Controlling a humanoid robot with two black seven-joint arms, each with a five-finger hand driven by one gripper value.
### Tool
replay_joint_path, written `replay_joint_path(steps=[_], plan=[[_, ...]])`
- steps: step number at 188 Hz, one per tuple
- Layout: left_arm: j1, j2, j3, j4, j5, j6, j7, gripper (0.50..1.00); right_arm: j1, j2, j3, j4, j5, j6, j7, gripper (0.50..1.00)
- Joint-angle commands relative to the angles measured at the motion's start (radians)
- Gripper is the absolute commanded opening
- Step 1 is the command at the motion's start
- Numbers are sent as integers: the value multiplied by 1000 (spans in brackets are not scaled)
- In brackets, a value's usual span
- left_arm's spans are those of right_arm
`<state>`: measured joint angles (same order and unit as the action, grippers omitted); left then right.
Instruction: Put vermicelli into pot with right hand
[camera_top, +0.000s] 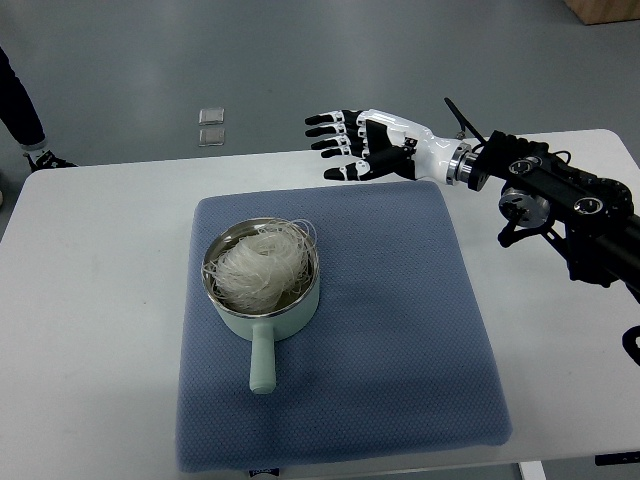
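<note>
On a white table (90, 300), seen steeply from above, a blue-grey quilted mat (400, 340) covers the middle. On the left half of the mat stands a pale mint-green pot (262, 322) with a metal inner wall and a short straight handle pointing toward the near edge. A tangled nest of white vermicelli (256, 268) fills the pot, with a few thin strands looping over the rim.

The robot's right hand (362, 147) reaches in from the right edge on a black jointed arm (560, 200) with a white wrist. It hangs over the far edge of the mat, up and to the right of the pot and well apart from it. Its black-tipped fingers (325, 130) are spread and stretched out toward the left, holding nothing.

Beyond the table, on the grey floor, lie two small clear square pieces (211, 126). At the far left edge a person's dark trouser leg and shoe (30, 140) show.
</note>
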<state>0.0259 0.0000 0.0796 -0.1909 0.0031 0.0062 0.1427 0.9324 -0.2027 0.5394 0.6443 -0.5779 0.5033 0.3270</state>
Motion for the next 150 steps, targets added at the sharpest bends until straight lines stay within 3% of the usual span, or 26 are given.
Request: replay_joint_path(steps=[1,45,93,104,150], plan=[[-1,0,0,1,0,0,0,1000,-41,3,10,-45,125,-52,0,856],[0,0,0,1,0,0,0,1000,-75,17,10,-144,359,-121,-6,856],[0,0,0,-1,0,0,0,1000,-124,20,7,-149,558,-154,-78,860],[0,0,0,1,0,0,0,1000,-125,28,5,-149,558,-152,-78,921],[0,0,0,1,0,0,0,1000,-127,28,-7,-146,552,-155,-75,926]])
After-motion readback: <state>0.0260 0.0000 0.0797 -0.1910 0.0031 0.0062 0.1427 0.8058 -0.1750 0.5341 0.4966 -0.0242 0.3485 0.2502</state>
